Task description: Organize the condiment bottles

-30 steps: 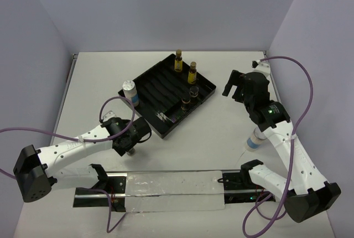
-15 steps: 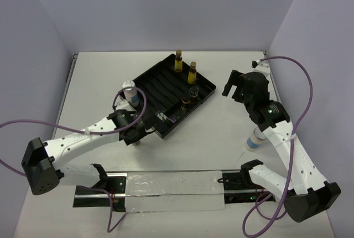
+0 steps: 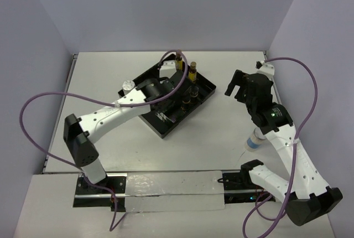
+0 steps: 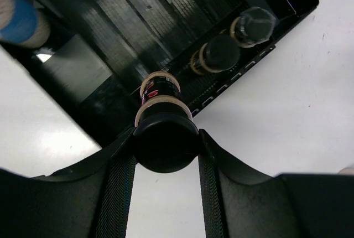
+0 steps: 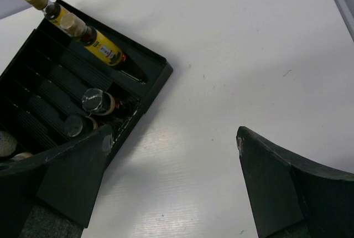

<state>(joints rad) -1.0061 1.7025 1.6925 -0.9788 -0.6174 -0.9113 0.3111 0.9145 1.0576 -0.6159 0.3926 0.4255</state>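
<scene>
Leftmost, a white-lidded bottle (image 3: pixel 128 86) upright in the black ridged tray (image 3: pixel 161 129), at its left corner. Next, left claw (image 4: pixel 165 148) clamped on the black cap of a short dark bottle (image 4: pixel 160 91), above the tray. Further right in the tray, two more dark bottles (image 4: pixel 220 53), then two amber bottles (image 3: pixel 192 72) at its far side. Right claw (image 5: pixel 171 177) wide apart and holding nothing, over bare desk. Near the right arm, a blue-labelled bottle (image 3: pixel 253 141).

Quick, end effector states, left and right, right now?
Left end effector: closed on a short dark bottle.
Right end effector: open, empty.
</scene>
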